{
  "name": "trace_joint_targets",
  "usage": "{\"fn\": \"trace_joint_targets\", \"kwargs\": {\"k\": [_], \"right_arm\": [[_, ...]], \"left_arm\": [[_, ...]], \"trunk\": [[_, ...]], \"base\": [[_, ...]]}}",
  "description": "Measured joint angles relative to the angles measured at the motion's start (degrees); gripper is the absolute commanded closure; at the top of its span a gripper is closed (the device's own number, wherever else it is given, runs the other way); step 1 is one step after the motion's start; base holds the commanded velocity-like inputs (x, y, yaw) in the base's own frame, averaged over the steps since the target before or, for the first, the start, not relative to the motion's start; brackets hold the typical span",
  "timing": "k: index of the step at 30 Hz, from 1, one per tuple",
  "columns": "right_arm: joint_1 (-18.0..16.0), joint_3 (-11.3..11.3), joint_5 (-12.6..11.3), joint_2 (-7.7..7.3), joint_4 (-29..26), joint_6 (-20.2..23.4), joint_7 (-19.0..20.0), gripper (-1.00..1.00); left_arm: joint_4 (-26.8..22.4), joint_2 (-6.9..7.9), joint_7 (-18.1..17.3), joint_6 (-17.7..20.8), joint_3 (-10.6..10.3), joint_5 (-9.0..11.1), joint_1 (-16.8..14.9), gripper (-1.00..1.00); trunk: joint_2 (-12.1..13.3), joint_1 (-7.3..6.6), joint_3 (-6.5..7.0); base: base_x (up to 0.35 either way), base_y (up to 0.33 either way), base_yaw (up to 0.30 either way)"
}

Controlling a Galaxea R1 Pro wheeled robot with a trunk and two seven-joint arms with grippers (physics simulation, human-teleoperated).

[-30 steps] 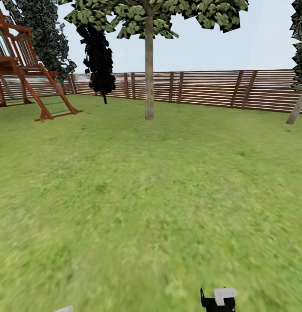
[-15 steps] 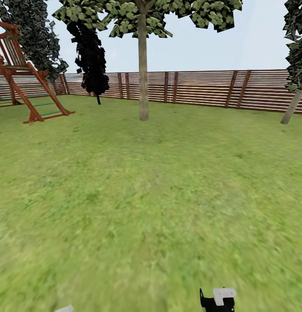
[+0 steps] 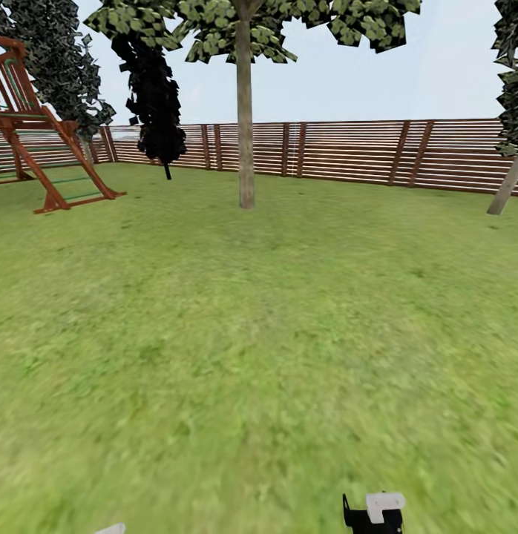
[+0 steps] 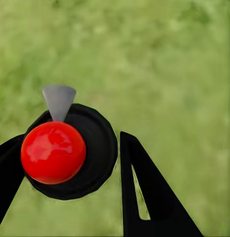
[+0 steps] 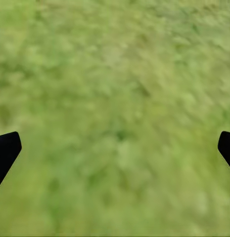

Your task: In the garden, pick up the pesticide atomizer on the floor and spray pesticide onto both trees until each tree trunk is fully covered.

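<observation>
Green lawn stretches ahead of the robot to a red-brown slat fence, with the nearer tree standing straight in front and well apart from the robot. A second pale trunk leans at the right edge by the fence. Off to the left sit a wooden play frame and a narrow black cypress, neither part of the job.

The pickup looks done. In the left wrist view the left gripper is pinching the spray bottle — its dark round body sits between the two black fingers, seen end-on, with a red ball-like cap and a grey pointed piece that is probably the nozzle or trigger. The bottle is off the grass, which shows blurred beneath it.

The right gripper is spread wide and holds nothing; its fingertips only just show at the edges of the view, above bare grass. At the bottom of the head view a black-and-white part of the robot juts in.

As for what is left, that is nearly everything — neither trunk shows any sign of spray, and the robot seems too far from both to start. It likely needs to close in on the central tree first, coat its trunk, then cross to the one on the right.
</observation>
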Motion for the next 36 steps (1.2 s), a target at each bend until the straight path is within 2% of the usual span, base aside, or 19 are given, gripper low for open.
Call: {"fn": "trace_joint_targets", "kwargs": {"k": [36], "right_arm": [[0.0,0.0,0.1,-0.03,0.0,0.0,0.0,-1.00]], "left_arm": [[0.0,0.00,0.0,0.0,0.0,0.0,0.0,1.00]], "trunk": [[0.0,0.00,0.00]], "base": [[0.339,0.000,0.000]]}}
